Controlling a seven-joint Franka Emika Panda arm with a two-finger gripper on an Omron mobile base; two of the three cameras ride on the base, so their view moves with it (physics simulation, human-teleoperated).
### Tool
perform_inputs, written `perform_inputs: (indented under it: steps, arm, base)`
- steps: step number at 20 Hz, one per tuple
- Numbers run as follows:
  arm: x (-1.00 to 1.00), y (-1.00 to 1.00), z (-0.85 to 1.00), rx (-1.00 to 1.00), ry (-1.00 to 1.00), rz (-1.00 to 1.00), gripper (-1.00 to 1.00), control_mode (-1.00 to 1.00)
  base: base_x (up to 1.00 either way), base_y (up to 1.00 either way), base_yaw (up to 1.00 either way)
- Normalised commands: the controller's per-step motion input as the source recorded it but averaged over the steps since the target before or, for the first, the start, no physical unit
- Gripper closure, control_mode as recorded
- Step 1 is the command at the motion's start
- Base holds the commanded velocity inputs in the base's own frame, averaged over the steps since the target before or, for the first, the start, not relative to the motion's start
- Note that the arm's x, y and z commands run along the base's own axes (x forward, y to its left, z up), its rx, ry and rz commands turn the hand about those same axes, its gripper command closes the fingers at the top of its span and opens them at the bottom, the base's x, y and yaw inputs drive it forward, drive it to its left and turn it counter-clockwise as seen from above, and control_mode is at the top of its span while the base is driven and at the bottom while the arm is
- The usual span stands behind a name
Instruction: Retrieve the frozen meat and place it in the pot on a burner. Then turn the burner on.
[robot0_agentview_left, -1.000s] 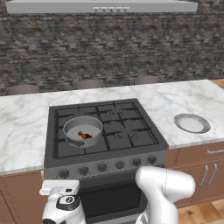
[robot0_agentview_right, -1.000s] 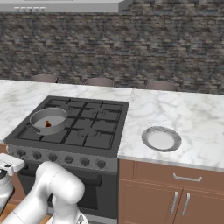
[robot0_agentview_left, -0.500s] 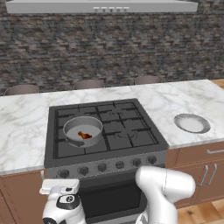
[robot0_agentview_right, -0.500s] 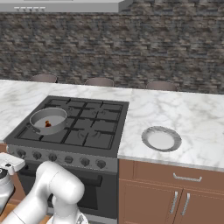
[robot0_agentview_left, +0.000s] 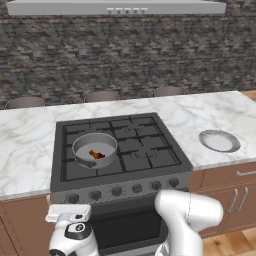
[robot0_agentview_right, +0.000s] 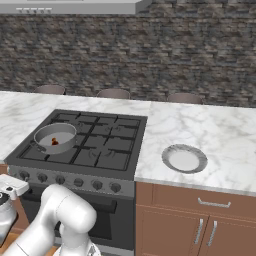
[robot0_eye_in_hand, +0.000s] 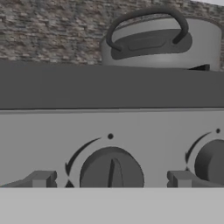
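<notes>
Nothing has changed over the last second: pot, meat and arm lie as they did, so the placing is done and only the burner remains to be lit. Pot (robot0_agentview_left: 95, 148), left-centre of the left base frame, on the front-left burner (robot0_agentview_left: 82, 167), with the meat (robot0_agentview_left: 96, 154) inside. Hand view, left to right: left fingertip (robot0_eye_in_hand: 40, 179), knob (robot0_eye_in_hand: 111, 171) at lower centre, right fingertip (robot0_eye_in_hand: 182, 179). Fingers spread, the knob between them, not yet touched; the pot sits above, upper right.
</notes>
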Motion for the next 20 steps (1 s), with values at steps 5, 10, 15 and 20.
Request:
perform_inputs:
  steps: [5, 10, 15, 20]
  arm:
    - [0.00, 0.00, -0.12, 0.00, -0.08, 0.01, -1.00, -1.00]
    - [0.03, 0.00, -0.26, 0.00, 0.00, 0.00, -1.00, -1.00]
    - [0.07, 0.00, -0.09, 0.00, 0.00, 0.00, -1.00, -1.00]
    - [0.07, 0.00, 0.00, 0.00, 0.00, 0.00, -1.00, -1.00]
  base:
    - [0.00, 0.00, 0.00]
    - [0.00, 0.00, 0.00]
    - [0.00, 0.00, 0.00]
    - [0.00, 0.00, 0.00]
